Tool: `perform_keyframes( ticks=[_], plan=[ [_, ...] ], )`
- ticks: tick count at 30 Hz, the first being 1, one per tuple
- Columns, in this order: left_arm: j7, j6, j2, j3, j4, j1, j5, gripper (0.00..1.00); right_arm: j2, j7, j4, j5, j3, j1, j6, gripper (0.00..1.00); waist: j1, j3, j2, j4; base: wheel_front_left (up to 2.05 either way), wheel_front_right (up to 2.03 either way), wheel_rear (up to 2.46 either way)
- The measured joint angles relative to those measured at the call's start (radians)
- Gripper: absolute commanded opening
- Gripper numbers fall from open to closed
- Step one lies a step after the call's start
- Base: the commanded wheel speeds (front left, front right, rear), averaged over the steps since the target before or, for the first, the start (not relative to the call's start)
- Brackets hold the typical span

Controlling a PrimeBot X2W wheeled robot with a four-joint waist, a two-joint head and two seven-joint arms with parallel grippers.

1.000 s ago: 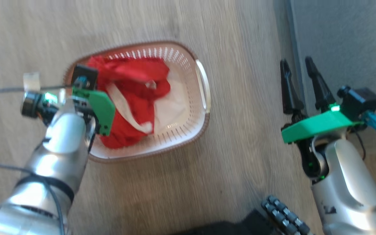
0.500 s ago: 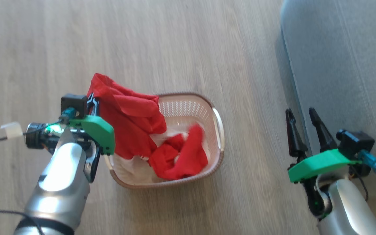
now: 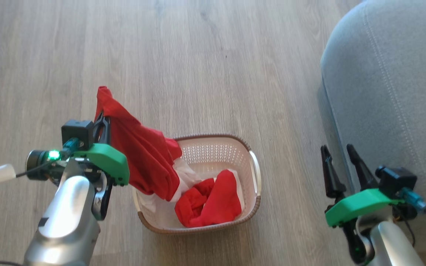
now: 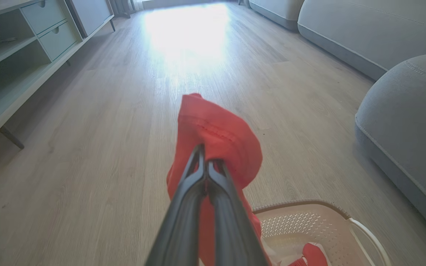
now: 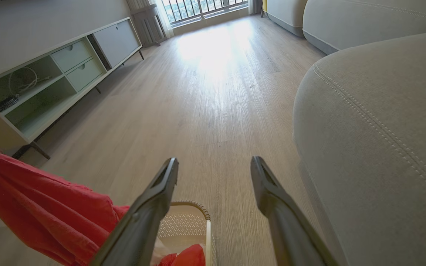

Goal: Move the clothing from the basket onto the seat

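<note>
Left end effector [image 4: 207, 157] is clamped on a red garment [image 3: 139, 159], held up over the basket's [image 3: 216, 151] left rim. Another red piece [image 3: 213, 203] and a white one [image 3: 187, 173] lie inside. Open wood floor [image 3: 290, 111] runs from its right handle to the seat [image 3: 394, 92]. Right end effector [image 3: 340, 151] hovers spread, empty, beside the seat's edge.

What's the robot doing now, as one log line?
left gripper: shut on red garment | right gripper: open | basket: red and white clothing inside
</note>
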Motion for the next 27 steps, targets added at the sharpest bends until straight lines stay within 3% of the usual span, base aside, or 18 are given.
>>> perform_keyframes(
  ticks=[9,14,21,27],
  plan=[
    [0.031,-0.002,0.015,-0.022,-0.098,0.036,-0.006,0.00,-0.034,0.000,0.000,-0.078,0.092,0.013,0.000,1.00,0.0000,-0.054,0.0000,0.010,0.00,0.00,0.00],
    [0.081,-0.029,0.015,-0.061,-0.198,0.039,-0.007,0.00,-0.056,0.000,-0.011,-0.092,0.240,-0.018,0.000,1.00,0.0000,-0.081,0.0000,0.021,0.00,0.00,0.00],
    [0.166,-0.089,-0.019,-0.146,-0.349,0.038,-0.017,0.00,-0.078,0.000,-0.035,-0.071,0.477,-0.181,0.000,1.00,0.0000,-0.113,0.0000,0.050,0.00,0.00,0.00],
    [0.224,-0.126,-0.061,-0.219,-0.442,0.038,-0.038,0.00,-0.090,0.000,-0.008,-0.016,0.592,-0.266,0.000,1.00,0.0000,-0.139,0.0000,0.083,0.00,0.00,0.00]
  ],
)
